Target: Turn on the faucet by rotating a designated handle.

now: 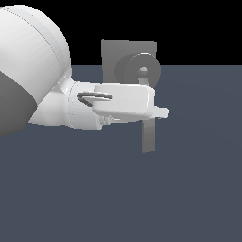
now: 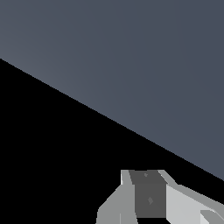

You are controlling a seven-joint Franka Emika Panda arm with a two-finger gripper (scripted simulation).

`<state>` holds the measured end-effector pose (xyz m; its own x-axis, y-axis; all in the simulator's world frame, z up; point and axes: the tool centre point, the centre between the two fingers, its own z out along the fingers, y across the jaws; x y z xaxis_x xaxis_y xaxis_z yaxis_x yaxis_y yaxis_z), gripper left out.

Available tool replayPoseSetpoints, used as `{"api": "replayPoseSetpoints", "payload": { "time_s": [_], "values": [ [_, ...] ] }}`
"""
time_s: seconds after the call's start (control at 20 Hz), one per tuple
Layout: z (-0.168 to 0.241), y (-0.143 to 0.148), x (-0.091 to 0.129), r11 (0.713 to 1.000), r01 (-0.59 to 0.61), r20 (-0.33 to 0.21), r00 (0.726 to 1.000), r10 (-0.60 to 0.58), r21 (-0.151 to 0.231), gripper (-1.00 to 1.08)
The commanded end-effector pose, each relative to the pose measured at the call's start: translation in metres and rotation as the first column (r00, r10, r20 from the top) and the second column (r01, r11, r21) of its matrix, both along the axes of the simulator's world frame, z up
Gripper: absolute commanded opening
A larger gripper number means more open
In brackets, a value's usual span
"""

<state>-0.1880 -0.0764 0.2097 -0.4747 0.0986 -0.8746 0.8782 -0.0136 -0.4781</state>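
Observation:
The faucet stands in the middle of the exterior view: a square grey plate (image 1: 111, 52), a round hub (image 1: 136, 64) with a small hole, and the handle (image 1: 148, 137), a long grey bar hanging straight down from the hub. My white hand lies across the bar's upper part and hides it. My gripper (image 1: 163, 113) points to the exterior view's right, its tip just past the bar and level with its middle. The fingers show as one closed prong. In the wrist view the fingertips (image 2: 148, 192) form one block, and the faucet is out of view.
The large white arm (image 1: 33, 71) fills the exterior view's left. A flat blue-grey floor (image 1: 189, 189) lies around the faucet. The wrist view shows only that floor (image 2: 131, 52), black background and my fingertips.

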Motion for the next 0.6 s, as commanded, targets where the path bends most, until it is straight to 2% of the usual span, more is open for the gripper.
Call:
{"api": "replayPoseSetpoints", "payload": {
  "time_s": [0.0, 0.1, 0.25, 0.4, 0.55],
  "values": [
    [-0.009, -0.001, 0.005, 0.995, -0.082, -0.099, 0.992, 0.075, -0.064, -1.00],
    [-0.015, -0.002, 0.008, 0.983, -0.147, -0.180, 0.976, 0.126, -0.111, -1.00],
    [-0.024, -0.002, 0.014, 0.953, -0.248, -0.304, 0.934, 0.187, -0.174, -1.00],
    [-0.033, -0.001, 0.020, 0.909, -0.349, -0.426, 0.875, 0.229, -0.228, -1.00],
    [-0.041, 0.001, 0.025, 0.852, -0.448, -0.543, 0.802, 0.249, -0.271, -1.00]
  ]
}}
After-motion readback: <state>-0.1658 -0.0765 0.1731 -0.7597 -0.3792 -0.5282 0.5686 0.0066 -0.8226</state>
